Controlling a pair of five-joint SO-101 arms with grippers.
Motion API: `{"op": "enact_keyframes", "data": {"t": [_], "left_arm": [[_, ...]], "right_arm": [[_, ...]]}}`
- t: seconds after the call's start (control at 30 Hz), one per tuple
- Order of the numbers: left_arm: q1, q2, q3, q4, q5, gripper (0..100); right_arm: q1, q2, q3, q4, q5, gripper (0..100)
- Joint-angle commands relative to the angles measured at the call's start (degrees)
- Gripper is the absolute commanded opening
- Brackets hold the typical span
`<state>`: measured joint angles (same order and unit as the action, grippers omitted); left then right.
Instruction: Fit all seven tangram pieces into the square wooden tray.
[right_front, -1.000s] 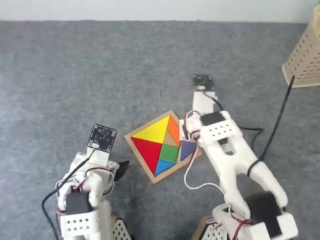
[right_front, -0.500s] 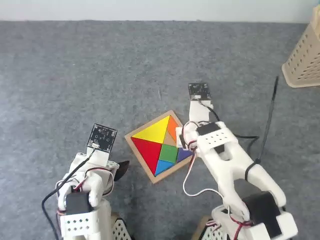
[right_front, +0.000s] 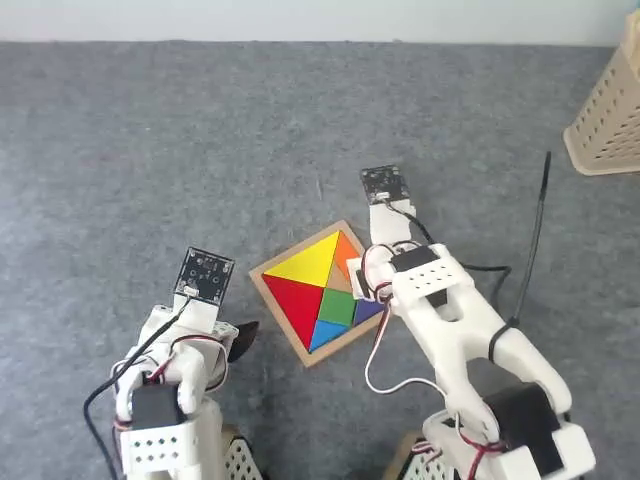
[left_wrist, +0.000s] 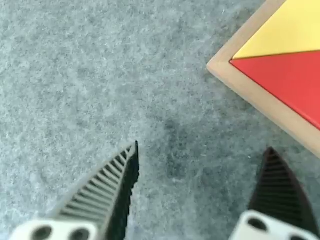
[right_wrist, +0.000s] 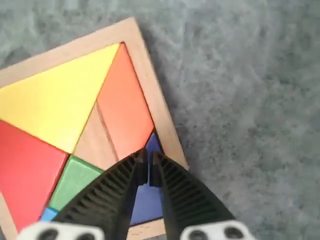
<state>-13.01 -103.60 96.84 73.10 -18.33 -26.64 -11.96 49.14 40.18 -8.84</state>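
Seating the purple piece (right_wrist: 146, 204) in the tray (right_wrist: 159, 115) seems underway; right tool (right_wrist: 149, 152) closed over it; left tool (left_wrist: 202, 148) open; next calls for pressing flat.

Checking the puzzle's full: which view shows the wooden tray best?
High view: nearly the whole tray, one corner under the right arm. The left wrist view has one corner with yellow piece and red piece; the right wrist view another corner beside the orange piece.

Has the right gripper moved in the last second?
Yes. The right gripper has shifted left in the high view, farther over the wooden tray.
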Motion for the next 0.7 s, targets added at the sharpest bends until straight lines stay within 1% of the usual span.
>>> {"op": "enact_keyframes", "data": {"t": [0.0, 0.1, 0.23, 0.67], "left_arm": [[0.26, -0.79, -0.31, 0.00, -0.26, 35], [0.26, -0.79, -0.31, 0.00, -0.26, 35], [0.26, -0.79, -0.31, 0.00, -0.26, 35], [0.26, -0.79, -0.31, 0.00, -0.26, 35]], "right_arm": [[1.63, -4.53, -0.26, -0.84, 0.53, 0.6], [3.91, -8.13, 0.53, -0.22, -1.23, 0.6], [5.93, -15.16, 4.66, -0.48, -1.41, 0.6], [5.93, -43.56, 17.58, -0.66, -1.05, 0.9]]}}
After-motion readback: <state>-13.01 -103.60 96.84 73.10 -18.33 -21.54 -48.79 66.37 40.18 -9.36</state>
